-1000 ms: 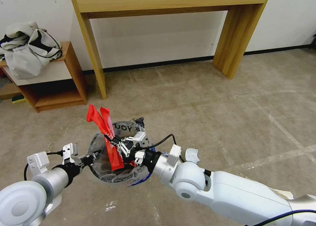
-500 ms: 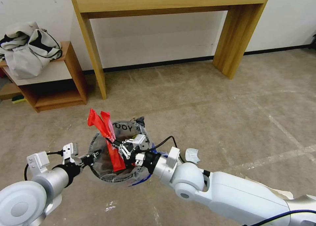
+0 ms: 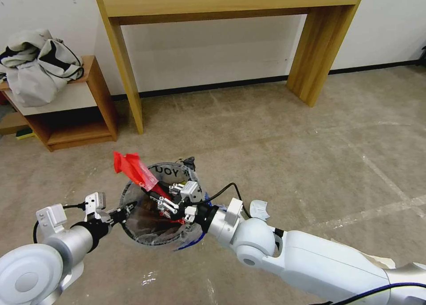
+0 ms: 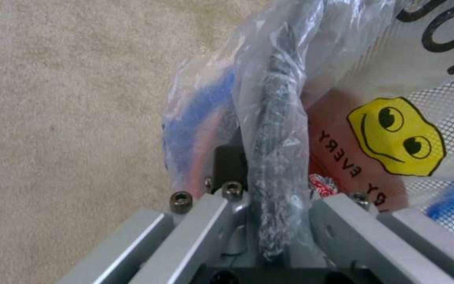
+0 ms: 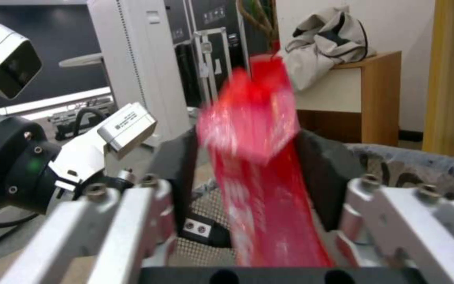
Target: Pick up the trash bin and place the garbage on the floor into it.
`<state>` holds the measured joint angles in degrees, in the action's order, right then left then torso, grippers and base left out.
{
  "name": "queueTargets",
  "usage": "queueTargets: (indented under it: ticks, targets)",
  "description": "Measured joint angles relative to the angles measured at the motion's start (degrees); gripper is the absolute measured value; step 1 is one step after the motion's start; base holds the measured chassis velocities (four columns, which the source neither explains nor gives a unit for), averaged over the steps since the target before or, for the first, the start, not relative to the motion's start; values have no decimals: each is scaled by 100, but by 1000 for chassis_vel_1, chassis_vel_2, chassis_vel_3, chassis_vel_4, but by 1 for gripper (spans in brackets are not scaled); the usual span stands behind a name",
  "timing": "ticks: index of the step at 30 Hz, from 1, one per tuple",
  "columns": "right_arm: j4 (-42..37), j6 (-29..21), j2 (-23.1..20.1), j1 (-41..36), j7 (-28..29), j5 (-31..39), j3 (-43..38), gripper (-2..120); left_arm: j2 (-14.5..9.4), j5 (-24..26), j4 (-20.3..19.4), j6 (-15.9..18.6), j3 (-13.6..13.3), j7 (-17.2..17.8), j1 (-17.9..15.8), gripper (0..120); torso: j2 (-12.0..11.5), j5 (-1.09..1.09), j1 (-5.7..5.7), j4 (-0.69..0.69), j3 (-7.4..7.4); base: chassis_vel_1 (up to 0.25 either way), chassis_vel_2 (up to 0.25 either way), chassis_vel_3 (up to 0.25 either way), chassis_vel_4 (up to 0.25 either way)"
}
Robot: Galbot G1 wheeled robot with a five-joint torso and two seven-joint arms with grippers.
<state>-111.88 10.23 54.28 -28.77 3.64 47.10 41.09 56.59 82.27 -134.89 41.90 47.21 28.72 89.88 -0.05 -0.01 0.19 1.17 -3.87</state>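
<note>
Lowering a red wrapper (image 3: 133,169) into the bin (image 3: 153,238), right tool (image 3: 167,203) inside the mouth, fingers parted around the wrapper, seemingly letting go. Left tool (image 4: 269,205) clamping the bin's rim, holding it above the floor. Best releasing low, keeping the bin level. Wrapper looking long, glossy, its crumpled top poking over the rim.
</note>
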Motion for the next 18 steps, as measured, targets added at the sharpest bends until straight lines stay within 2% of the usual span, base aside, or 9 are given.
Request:
queueTargets:
  ticks: [3,4,6,9,11,18]
  targets:
    - [-42,2,-41,0,-25,-1,-36,67,-7,0,9,0,1,-2,-5,1,0,0,0,0,0,0,0,0,0]
    - [-42,2,-41,0,-25,-1,-36,67,-7,0,9,0,1,-2,-5,1,0,0,0,0,0,0,0,0,0]
    - [-81,2,-66,-5,-31,0,-55,79,-11,0,10,0,7,-2,-7,1,0,0,0,0,0,0,0,0,0]
    - [-96,2,-73,-10,-32,0,-64,83,-11,0,10,0,9,-2,-7,1,0,0,0,0,0,0,0,0,0]
    - [-138,2,-105,-20,-33,-1,-87,95,-4,-1,10,-1,11,-2,-3,1,0,0,0,0,0,0,0,0,0]
    - [-267,-2,-201,-47,-45,-3,-156,100,16,-17,11,-4,12,-2,1,1,0,0,0,0,0,0,0,0,0]
